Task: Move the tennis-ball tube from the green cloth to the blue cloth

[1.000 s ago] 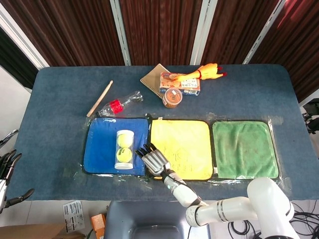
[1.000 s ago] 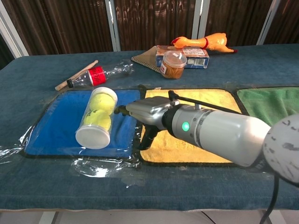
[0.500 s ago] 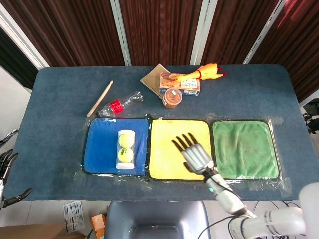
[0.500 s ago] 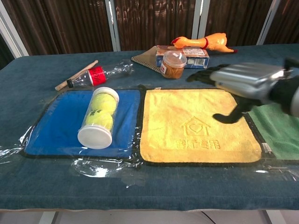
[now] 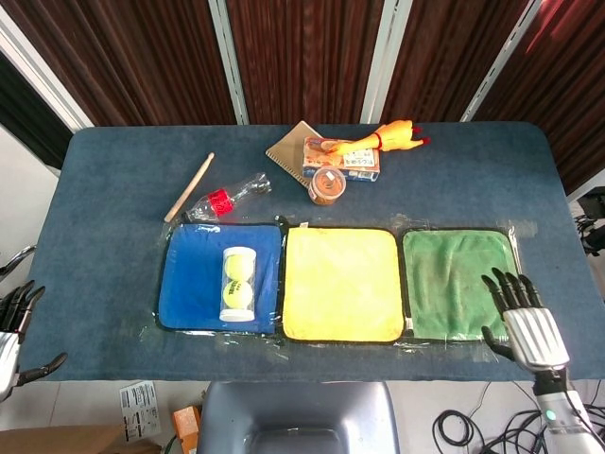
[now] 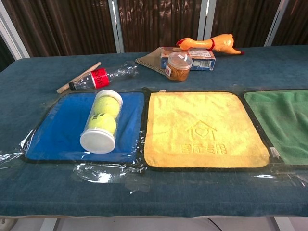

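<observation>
The clear tennis-ball tube (image 5: 236, 283) (image 6: 101, 121) with two yellow balls lies on its side on the blue cloth (image 5: 194, 288) (image 6: 62, 126), white cap toward the front edge. The green cloth (image 5: 463, 284) (image 6: 284, 120) on the right is bare. My right hand (image 5: 522, 322) hangs at the front right corner of the green cloth, fingers spread, holding nothing. My left hand (image 5: 11, 326) shows at the far left edge, off the table, fingers apart and empty. Neither hand appears in the chest view.
A yellow cloth (image 5: 343, 284) (image 6: 202, 127) lies between the blue and green ones. Behind them sit a plastic bottle (image 5: 227, 199), a wooden stick (image 5: 189, 186), a notebook (image 5: 288, 147), a box (image 5: 340, 163), a round jar (image 5: 326, 185) and a rubber chicken (image 5: 388, 137).
My right hand has drawn away from the tube, crossing the yellow cloth to the right, and now sits past the green cloth's front right corner. The tube stays on the blue cloth.
</observation>
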